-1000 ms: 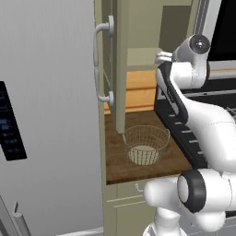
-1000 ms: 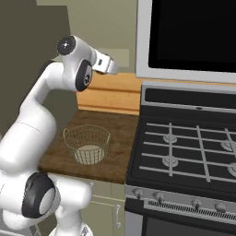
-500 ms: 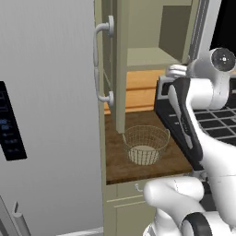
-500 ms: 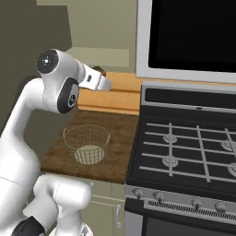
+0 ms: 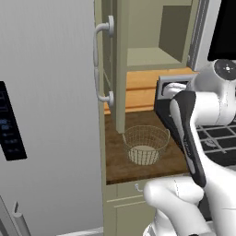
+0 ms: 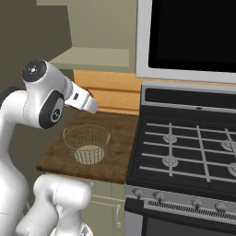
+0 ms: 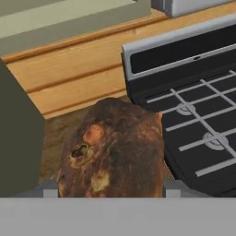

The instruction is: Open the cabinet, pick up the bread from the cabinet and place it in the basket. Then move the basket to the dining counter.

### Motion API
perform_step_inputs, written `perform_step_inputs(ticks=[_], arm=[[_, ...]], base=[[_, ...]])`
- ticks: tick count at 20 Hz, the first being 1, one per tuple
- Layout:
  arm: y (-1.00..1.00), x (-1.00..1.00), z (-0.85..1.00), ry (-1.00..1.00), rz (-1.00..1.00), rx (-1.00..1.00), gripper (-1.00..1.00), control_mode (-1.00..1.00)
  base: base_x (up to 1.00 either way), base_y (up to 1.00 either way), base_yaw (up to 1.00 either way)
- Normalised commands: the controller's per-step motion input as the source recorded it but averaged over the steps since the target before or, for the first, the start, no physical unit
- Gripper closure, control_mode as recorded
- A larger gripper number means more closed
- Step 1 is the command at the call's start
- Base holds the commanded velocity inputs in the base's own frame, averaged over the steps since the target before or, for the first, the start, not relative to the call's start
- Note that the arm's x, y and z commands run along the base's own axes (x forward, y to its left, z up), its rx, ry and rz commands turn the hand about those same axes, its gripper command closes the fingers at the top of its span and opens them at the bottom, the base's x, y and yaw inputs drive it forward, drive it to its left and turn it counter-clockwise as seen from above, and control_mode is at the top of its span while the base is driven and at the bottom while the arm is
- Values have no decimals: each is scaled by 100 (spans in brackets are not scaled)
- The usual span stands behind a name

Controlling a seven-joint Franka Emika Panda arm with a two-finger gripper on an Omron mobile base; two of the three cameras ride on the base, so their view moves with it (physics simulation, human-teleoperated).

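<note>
In the hand view the bread (image 7: 113, 147), a brown crusty lump, sits between my gripper's (image 7: 110, 190) two fingertips, which are shut on it. In the right base view the gripper (image 6: 93, 107) hangs above and a little behind the basket (image 6: 87, 144), over the dark wood worktop (image 6: 115, 133). The round tan wire basket (image 5: 145, 144) stands on that worktop with nothing over its pale base. The cabinet (image 5: 120, 69) door stands open edge-on, its silver handle (image 5: 103, 60) facing left. The dining counter is out of view.
A black stove (image 6: 184, 152) with grates adjoins the worktop on the right, under a dark microwave (image 6: 193, 32). A grey fridge (image 5: 46, 115) fills the left. A wooden backsplash (image 6: 110, 90) runs behind the basket. A low cupboard (image 5: 133, 207) lies under the worktop.
The arm has folded and the hand, with the bread in it, has come down from cabinet height to just above the basket. The basket and door have stayed put.
</note>
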Motion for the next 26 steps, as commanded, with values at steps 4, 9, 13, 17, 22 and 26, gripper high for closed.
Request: perform_step_inputs(ticks=[4,9,13,17,22,26], arm=[[34,11,-49,21,0,4,100,-100],[2,27,-32,24,1,1,100,-100],[0,16,-32,21,2,0,100,-100],[0,35,-25,17,3,0,100,-100],[0,23,-11,14,4,0,100,-100],[0,0,-31,11,6,0,100,-100]], base=[[0,0,0],[0,0,0],[0,0,0],[0,0,0],[0,0,0],[0,0,0]])
